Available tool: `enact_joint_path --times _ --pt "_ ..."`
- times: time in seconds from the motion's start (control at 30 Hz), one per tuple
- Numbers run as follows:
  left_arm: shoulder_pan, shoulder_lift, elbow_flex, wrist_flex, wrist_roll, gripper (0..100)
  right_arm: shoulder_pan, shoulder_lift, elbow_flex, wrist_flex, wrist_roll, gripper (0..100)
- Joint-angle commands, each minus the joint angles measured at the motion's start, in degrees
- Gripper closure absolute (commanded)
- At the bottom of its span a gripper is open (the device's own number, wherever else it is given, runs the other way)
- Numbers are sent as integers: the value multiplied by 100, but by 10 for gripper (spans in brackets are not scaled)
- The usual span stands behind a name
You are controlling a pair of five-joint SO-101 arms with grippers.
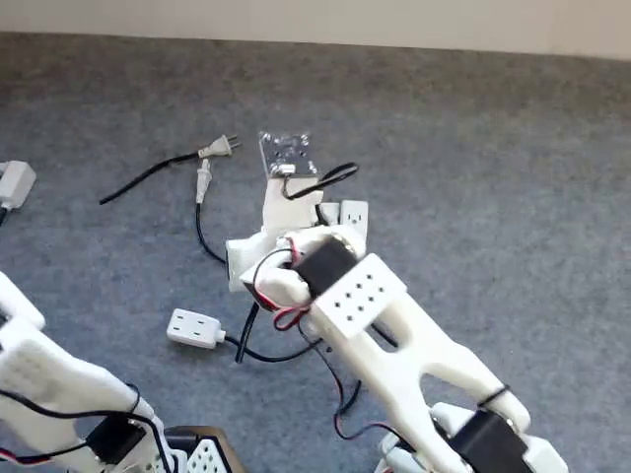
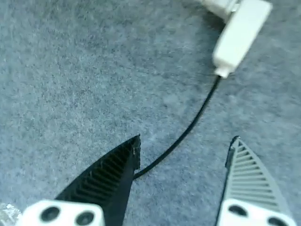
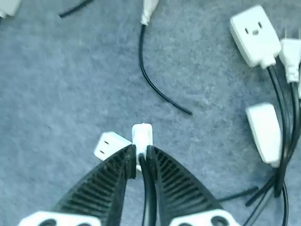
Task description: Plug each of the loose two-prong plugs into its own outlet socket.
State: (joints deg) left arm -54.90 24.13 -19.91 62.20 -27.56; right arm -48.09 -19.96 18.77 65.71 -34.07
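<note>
held plug (image 3: 142, 135): white, pinched at the tip of the right tool (image 3: 141, 153), whose fingers are all but closed on it; its black cord runs back between them.
beside socket (image 3: 108, 146): white, on the table below the held plug, clear of the fingers.
loose plug (image 1: 219, 148): far left of the right arm (image 1: 394, 335), on the grey table (image 1: 513, 148).
second loose plug (image 1: 204, 179): just nearer.
near socket (image 1: 194, 328): near left of the right arm.
white block (image 1: 15, 182): cut by the left edge.
open room: grey table stretches right of the arm.
left tool (image 2: 186, 141): part open, holding nothing; a thin cord (image 2: 188, 127) passes between its fingers.
view gain: the right wrist view gives the pinch, which the arm covers from above.
</note>
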Motion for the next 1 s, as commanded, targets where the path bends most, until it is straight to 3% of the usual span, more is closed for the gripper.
enact_joint_path --times 0.0,0.3,0.97 --pt "-251 699 -1182 246 -44 704 -435 593 -479 154 -448 994" --pt "-840 1437 -2202 246 -53 704 -892 1103 -1235 831 -1134 994" --pt "-1191 2914 -3547 281 -290 704 -1323 1499 -1024 338 -1486 994"
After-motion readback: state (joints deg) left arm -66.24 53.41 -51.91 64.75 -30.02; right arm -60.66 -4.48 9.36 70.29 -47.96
